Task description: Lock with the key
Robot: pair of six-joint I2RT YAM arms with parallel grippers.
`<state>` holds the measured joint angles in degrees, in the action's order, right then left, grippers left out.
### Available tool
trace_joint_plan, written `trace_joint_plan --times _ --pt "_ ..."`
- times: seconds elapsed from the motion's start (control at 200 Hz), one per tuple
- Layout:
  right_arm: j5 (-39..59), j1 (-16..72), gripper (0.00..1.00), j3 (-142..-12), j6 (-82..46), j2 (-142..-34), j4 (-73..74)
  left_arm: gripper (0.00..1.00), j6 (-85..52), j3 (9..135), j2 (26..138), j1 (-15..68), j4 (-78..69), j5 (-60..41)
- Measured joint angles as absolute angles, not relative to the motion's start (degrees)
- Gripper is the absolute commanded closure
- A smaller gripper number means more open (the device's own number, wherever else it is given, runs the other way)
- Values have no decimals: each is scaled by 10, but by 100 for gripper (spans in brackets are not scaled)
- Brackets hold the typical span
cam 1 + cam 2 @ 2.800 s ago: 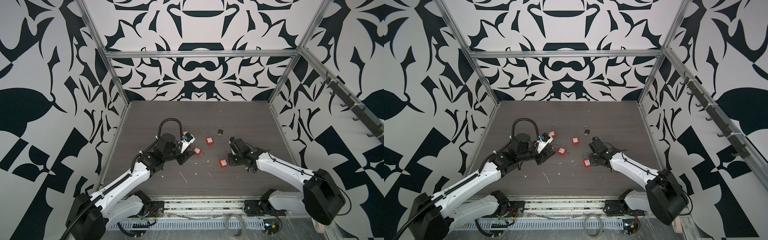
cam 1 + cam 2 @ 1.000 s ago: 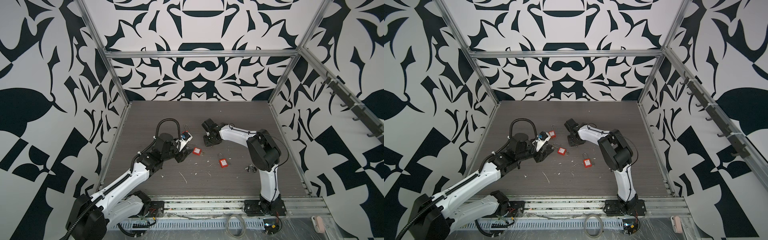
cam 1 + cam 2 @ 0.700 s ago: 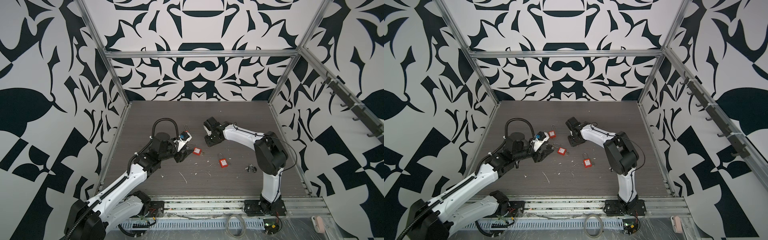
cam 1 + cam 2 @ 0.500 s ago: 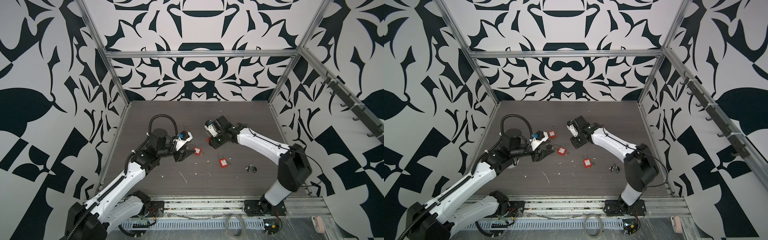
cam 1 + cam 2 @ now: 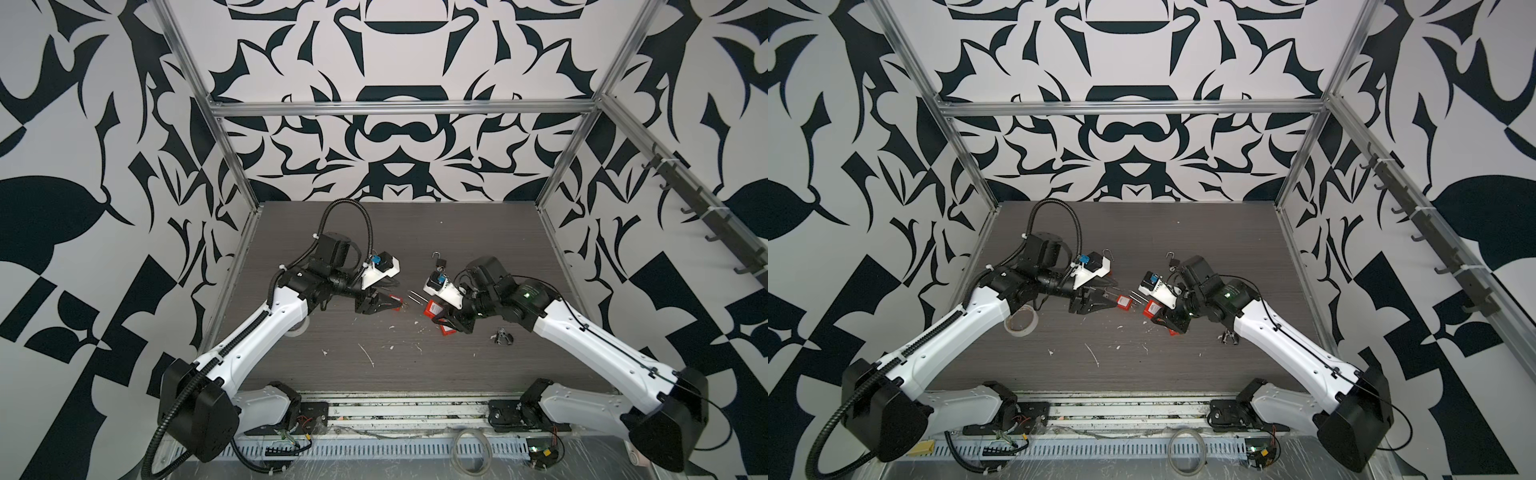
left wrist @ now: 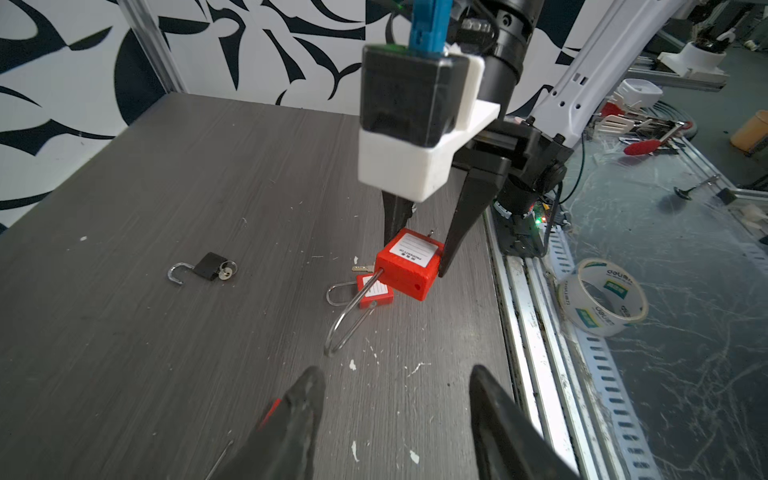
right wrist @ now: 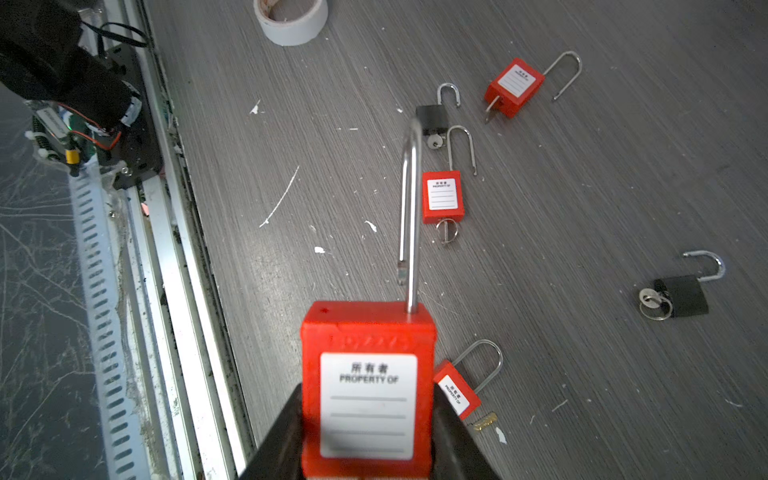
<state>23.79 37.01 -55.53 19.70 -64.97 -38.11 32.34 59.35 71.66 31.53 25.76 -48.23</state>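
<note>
**Top views.** Red padlock (image 5: 432, 308) is off the desk (image 5: 457, 224), right of centre, mid-depth, body clamped in the right hand (image 5: 436, 313). Its shackle (image 5: 414, 296) sticks out to the left & slightly far, i.e. toward the left hand (image 5: 392, 306). Left hand sits high over the desk, left of centre, tips facing right. A short gap separates it from the shackle end; no contact. A second red lock (image 5: 1123, 302) lies on the desk below its tips, not gripped as far as seen.

**Left wrist view.** Left hand fingers (image 6: 307, 399) stand apart, bare desk between them, nothing held. Padlock is dead ahead, long axis running toward this hand, shackle end nearest. Right hand pinches the body's two sides. Small metal tip (image 6: 431, 234) shows behind the body, poss. the key; can't confirm.

**Right wrist view.** Body fills the grip, label up. Shackle is open: one leg seated, free leg out & twisted off its hole (image 7: 324, 310).

**Assessment.** Lock not yet shut. Left hand is the nearer & the only free one, and the shackle end faces it, so the next move is prob. its job. That means swinging the free leg over the hole, then pushing along the long axis against the right hand's hold. Key end prob. faces away from the left hand, so reach there looks awkward.
</note>
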Motion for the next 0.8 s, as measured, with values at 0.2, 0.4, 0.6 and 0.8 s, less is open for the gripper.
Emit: trace_joint_plan --times 0.2,0.4,0.6,0.8 --pt "267 373 75 -554 197 -646 -384 40 331 597 731 332 269 -467" --pt "288 376 76 -554 201 -636 -401 45 328 612 771 336 271 -455" --pt "303 378 76 -554 200 -628 -414 52 330 617 776 347 272 -451" --pt "303 379 76 -554 201 -626 -422 62 335 617 788 364 273 -452"
